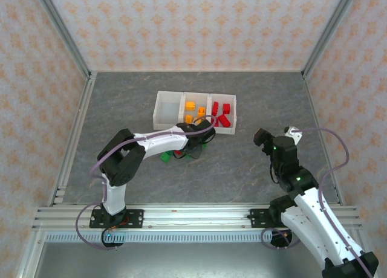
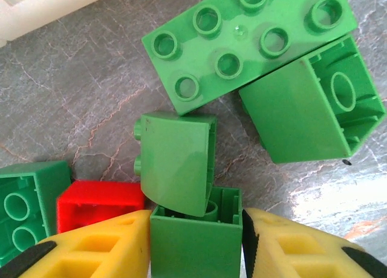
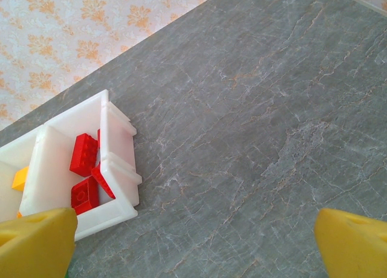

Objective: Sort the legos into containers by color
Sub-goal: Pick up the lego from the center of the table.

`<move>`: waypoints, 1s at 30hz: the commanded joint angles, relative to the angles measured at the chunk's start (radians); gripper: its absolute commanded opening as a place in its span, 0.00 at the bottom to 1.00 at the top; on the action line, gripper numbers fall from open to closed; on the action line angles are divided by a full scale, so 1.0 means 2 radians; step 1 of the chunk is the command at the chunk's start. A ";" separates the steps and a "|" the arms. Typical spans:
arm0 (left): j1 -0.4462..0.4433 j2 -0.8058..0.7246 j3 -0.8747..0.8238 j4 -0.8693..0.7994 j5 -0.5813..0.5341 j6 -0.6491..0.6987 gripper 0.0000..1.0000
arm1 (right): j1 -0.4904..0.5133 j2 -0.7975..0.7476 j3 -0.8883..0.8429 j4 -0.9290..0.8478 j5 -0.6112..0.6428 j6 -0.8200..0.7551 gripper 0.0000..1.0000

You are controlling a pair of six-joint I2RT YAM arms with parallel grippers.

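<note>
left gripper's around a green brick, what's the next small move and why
Probably lift straight up a little: the left gripper looks pressed on both sides of the green brick, while a curved green brick overlaps its top edge and a red brick sits close.

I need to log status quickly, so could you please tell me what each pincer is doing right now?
Left pincer: closed on a green brick.
Right pincer: open, holding nothing.

The grey marbled table (image 1: 272, 103) bears the joined white containers (image 1: 168, 107), loose green legos (image 2: 248, 39) and seemingly one red brick (image 2: 100, 202)
</note>
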 commanded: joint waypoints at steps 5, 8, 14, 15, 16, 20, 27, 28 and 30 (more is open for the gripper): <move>-0.013 0.003 0.009 -0.017 -0.004 0.001 0.44 | 0.001 -0.002 0.004 0.003 0.010 0.006 1.00; -0.015 0.007 0.009 -0.014 -0.004 -0.001 0.44 | 0.001 -0.002 0.005 0.002 0.010 0.007 1.00; -0.015 0.021 0.004 -0.005 -0.002 0.000 0.44 | 0.001 -0.004 0.006 0.000 0.011 0.007 1.00; -0.015 0.025 0.004 -0.005 -0.002 0.000 0.44 | 0.001 -0.004 0.006 0.000 0.011 0.007 1.00; -0.015 0.029 0.003 -0.005 -0.004 0.000 0.44 | 0.001 -0.005 0.006 -0.001 0.011 0.007 1.00; -0.015 0.039 -0.001 -0.001 -0.003 0.000 0.46 | 0.000 -0.005 0.006 0.001 0.012 0.007 1.00; -0.014 0.037 -0.005 0.006 0.003 -0.004 0.44 | 0.001 -0.002 0.001 0.006 0.013 0.005 1.00; -0.014 0.033 -0.004 0.006 0.000 -0.006 0.41 | 0.000 -0.001 0.003 0.005 0.013 0.005 1.00; -0.013 0.023 -0.001 0.003 -0.008 -0.010 0.37 | 0.001 0.000 0.002 0.006 0.014 0.004 1.00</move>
